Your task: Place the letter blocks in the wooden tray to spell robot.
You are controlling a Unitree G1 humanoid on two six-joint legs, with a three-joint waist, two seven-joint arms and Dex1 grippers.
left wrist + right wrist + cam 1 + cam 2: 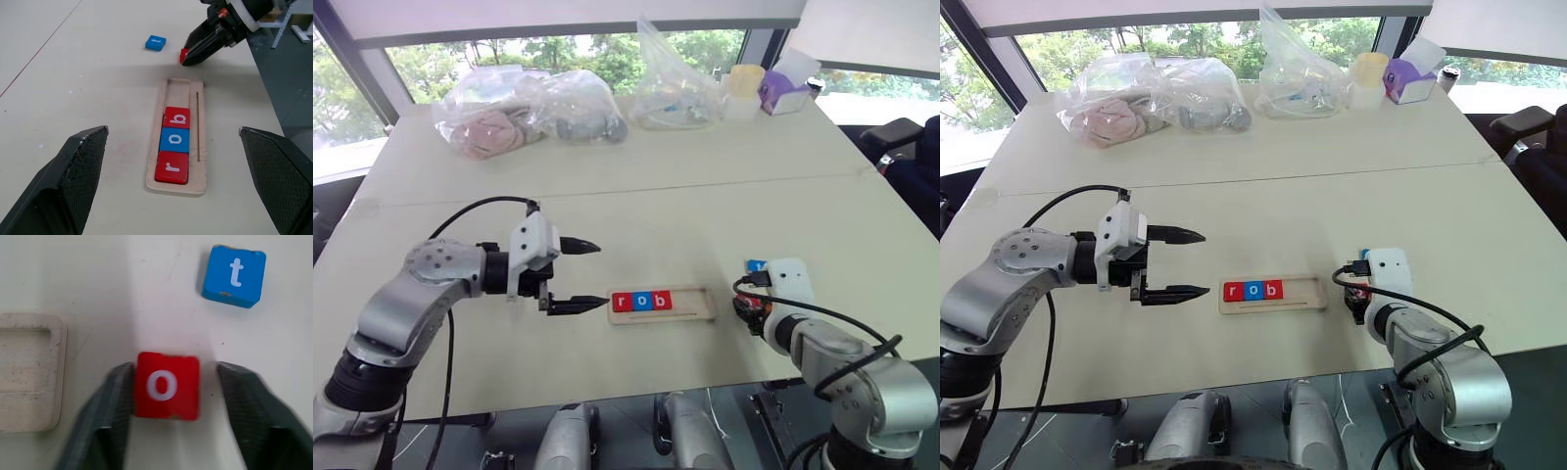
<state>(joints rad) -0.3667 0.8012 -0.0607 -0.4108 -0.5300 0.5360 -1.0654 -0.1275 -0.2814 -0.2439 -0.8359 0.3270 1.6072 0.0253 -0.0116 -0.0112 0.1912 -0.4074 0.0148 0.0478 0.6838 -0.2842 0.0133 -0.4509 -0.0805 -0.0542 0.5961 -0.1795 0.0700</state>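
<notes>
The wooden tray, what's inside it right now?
The wooden tray holds three blocks in a row: red r, blue o, red b. The rest of its length is bare. The tray floor beneath those blocks is covered.

The two head views look forward and down from above the table (636,206), taking in its whole top as far as the windows; they share nearly the same scene, shifted slightly sideways. The left wrist view sits low and close to the tabletop, looking between its own fingers (73,181) along the length of the wooden tray (177,161) toward the right gripper (188,58) beyond its far end. The right wrist view looks almost straight down from very near, sharing the tray's empty end (29,377), the red o block (166,386) and the blue t block (234,275) with the left wrist view
</notes>
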